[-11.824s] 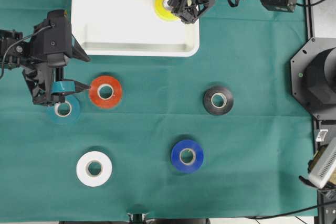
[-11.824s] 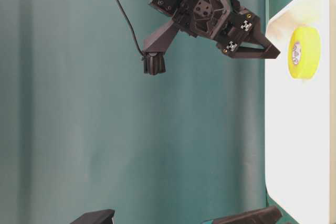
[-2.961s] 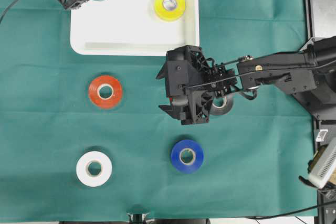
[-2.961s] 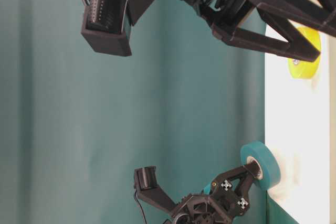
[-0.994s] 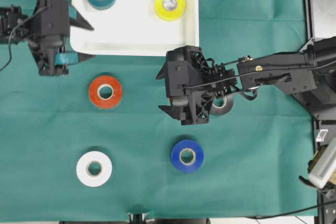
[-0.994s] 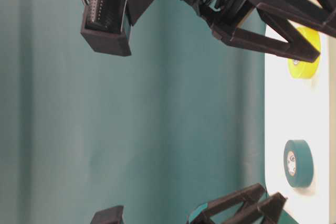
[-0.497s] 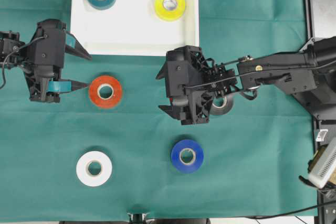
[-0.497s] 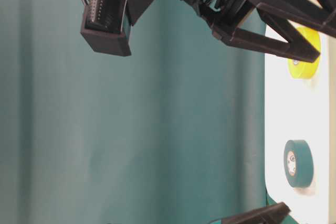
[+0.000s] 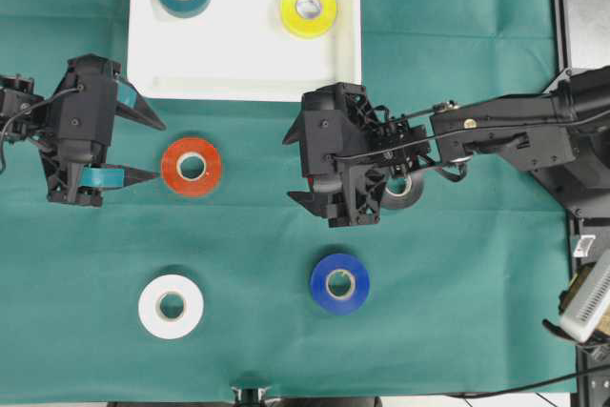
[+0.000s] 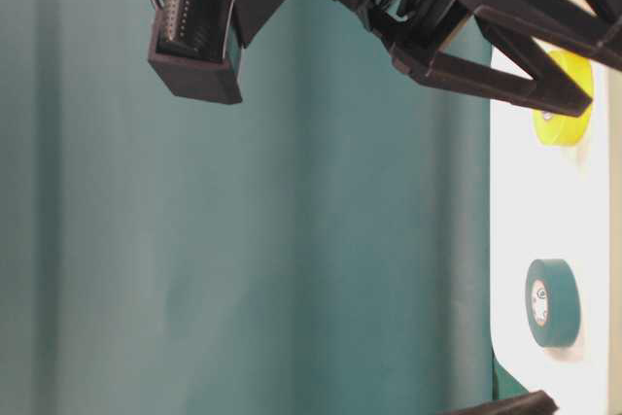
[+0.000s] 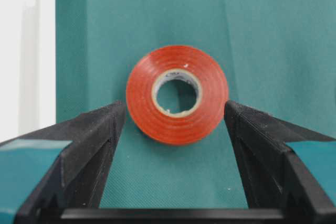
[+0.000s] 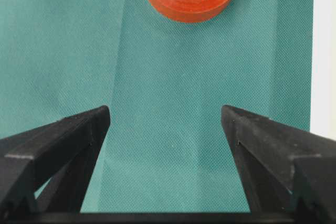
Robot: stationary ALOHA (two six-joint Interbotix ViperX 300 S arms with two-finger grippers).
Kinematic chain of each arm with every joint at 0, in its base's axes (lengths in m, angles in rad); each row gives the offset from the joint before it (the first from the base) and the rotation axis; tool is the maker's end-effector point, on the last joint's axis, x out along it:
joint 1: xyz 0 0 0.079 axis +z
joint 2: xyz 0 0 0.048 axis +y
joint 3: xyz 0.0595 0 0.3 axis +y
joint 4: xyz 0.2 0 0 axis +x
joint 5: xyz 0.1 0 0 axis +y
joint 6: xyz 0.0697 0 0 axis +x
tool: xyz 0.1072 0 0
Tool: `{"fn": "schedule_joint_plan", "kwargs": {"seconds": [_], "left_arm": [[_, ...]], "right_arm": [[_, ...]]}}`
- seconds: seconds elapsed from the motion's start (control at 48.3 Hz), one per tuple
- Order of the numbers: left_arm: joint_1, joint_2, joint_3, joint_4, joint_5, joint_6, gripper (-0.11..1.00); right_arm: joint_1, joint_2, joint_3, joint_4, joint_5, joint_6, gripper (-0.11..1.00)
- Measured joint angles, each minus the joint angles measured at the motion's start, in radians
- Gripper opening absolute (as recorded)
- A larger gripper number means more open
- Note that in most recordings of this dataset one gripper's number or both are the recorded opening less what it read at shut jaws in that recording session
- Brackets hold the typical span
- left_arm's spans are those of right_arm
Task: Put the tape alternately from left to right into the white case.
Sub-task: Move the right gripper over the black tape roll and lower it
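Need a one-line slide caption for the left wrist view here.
Open left gripper lined up in front of the red-orange tape roll lying flat on the green cloth.

Teal roll point(image 10: 552, 302) and yellow roll point(image 10: 564, 99) in white case point(image 10: 530, 211); black arm point(image 10: 408, 7) overhead

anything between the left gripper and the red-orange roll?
Nothing: only bare green cloth separates the open left gripper from the red-orange roll. The left wrist view shows it best; overhead agrees.

Left hand point(image 9: 143, 148) now off the white case point(image 9: 244, 54), facing red-orange roll point(image 9: 192, 166)
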Motion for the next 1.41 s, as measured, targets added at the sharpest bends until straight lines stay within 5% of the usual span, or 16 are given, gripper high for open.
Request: {"fn": "schedule_joint_plan", "kwargs": {"seconds": [0.476, 1.408], "left_arm": [[0.000, 0.000, 0.000, 0.000, 0.002, 0.000, 0.76], [0.000, 0.028, -0.018, 0.000, -0.002, 0.000, 0.76]], "right_arm": [[0.017, -0.041, 0.044, 0.000, 0.002, 0.000, 0.73], [0.020, -0.371, 0.388, 0.000, 0.064, 0.002, 0.73]]}}
